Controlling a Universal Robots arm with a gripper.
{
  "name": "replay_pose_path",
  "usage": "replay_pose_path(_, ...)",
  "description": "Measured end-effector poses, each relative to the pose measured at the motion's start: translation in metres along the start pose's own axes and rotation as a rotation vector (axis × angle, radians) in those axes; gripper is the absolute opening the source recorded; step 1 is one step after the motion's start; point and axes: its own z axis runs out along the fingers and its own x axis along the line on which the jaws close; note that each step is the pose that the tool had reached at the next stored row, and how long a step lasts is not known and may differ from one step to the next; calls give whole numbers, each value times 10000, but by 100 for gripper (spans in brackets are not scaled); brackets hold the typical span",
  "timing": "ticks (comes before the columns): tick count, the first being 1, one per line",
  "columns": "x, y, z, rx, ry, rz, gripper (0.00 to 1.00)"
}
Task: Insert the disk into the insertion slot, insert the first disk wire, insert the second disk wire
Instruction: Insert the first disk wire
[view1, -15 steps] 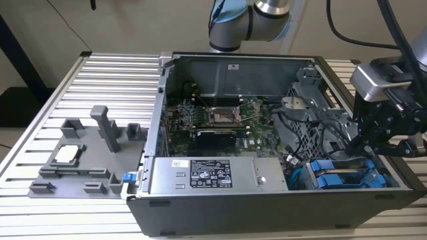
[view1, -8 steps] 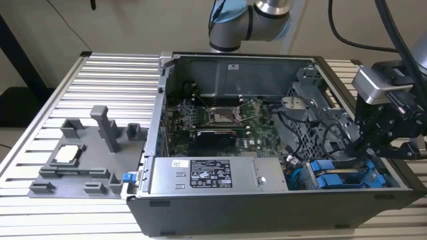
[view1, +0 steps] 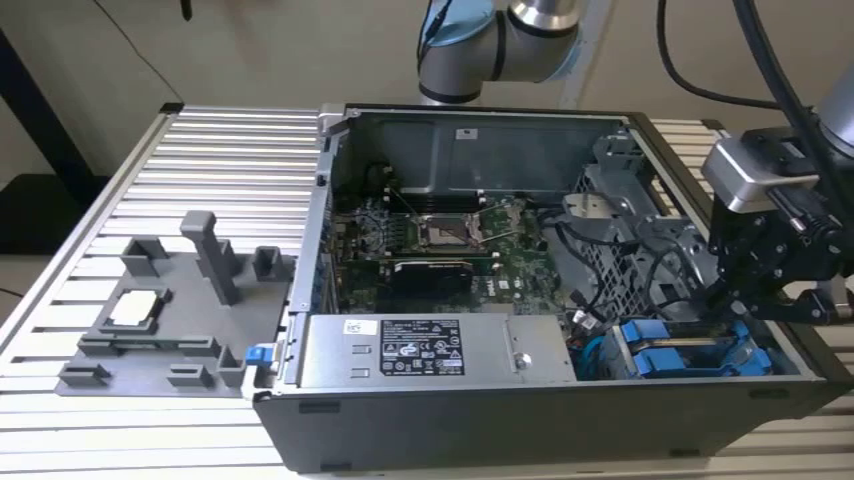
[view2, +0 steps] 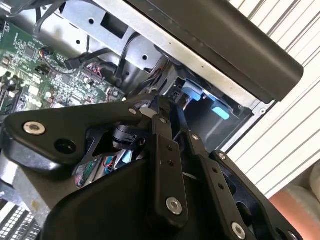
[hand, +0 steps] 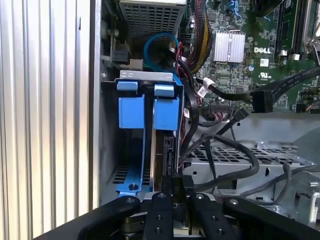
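Claw (hand: 178, 182), tightly clenched, sits at the back end of the disk (hand: 165, 114), already seated in the insertion slot (hand: 145, 76) at a corner of the case (view1: 534, 430); that end seems in hand.

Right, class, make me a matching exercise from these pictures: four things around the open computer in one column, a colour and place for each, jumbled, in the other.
1 motherboard
2 disk carriers
3 fixture tray
4 gripper

A black, nearest the disk carriers
B grey, on the table outside the case
C green, in the middle of the case
D bright blue, in a corner of the case

Pairs: 1-C, 2-D, 3-B, 4-A
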Motion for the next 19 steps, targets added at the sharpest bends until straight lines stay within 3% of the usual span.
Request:
replay_pose_path(8, 15, -3, 24, -45, 24, 64, 19)
replay_pose_path(19, 18, -3, 58, -39, 44, 235, 19)
